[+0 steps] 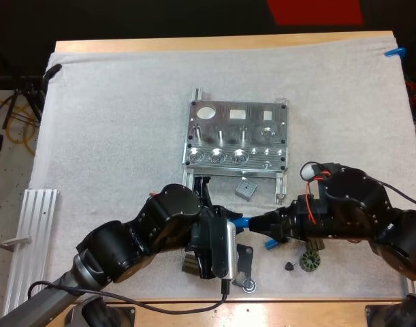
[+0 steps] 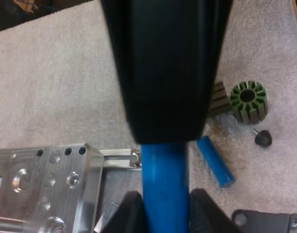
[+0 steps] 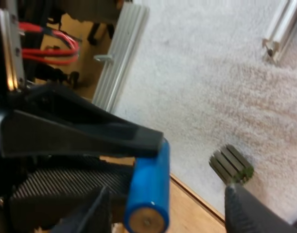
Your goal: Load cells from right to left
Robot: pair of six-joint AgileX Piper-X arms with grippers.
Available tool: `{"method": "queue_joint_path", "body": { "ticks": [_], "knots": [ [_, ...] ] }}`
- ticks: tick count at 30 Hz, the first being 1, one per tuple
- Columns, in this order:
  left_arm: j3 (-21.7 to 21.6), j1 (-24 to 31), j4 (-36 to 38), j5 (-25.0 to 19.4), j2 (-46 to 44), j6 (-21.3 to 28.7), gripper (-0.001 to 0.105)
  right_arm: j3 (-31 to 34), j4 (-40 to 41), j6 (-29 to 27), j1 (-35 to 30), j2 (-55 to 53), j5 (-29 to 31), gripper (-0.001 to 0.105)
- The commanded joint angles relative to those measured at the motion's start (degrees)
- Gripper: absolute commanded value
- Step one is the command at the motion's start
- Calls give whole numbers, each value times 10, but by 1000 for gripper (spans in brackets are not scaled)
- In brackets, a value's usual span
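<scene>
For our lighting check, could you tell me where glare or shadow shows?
High view: bright glints on the metal fixture's near recesses; left wrist view: no glare on the blue cylinder in my left gripper; right wrist view: soft sheen along that cylinder's side.

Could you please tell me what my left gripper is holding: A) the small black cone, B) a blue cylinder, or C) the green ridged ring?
B: in the left wrist view the fingers of the left gripper press on a blue cylinder from both sides, while the ring and cone lie on the mat.
</scene>
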Motion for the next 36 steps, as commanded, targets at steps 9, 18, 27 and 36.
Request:
{"method": "queue_joint_path", "body": {
  "ticks": [9, 18, 27, 36],
  "knots": [
    [-2, -1, -26, 35, -2, -1, 0, -7, -36, 18, 1, 27, -11, 51],
    [-2, -1, -26, 5, -2, -1, 0, -7, -42, 20, 1, 28, -15, 43],
    [-2, -1, -26, -65, -2, -1, 0, -7, -42, 20, 1, 28, -40, 33],
    [-2, -1, -26, -11, -2, -1, 0, -7, -42, 18, 1, 28, -37, 33]
  ]
}}
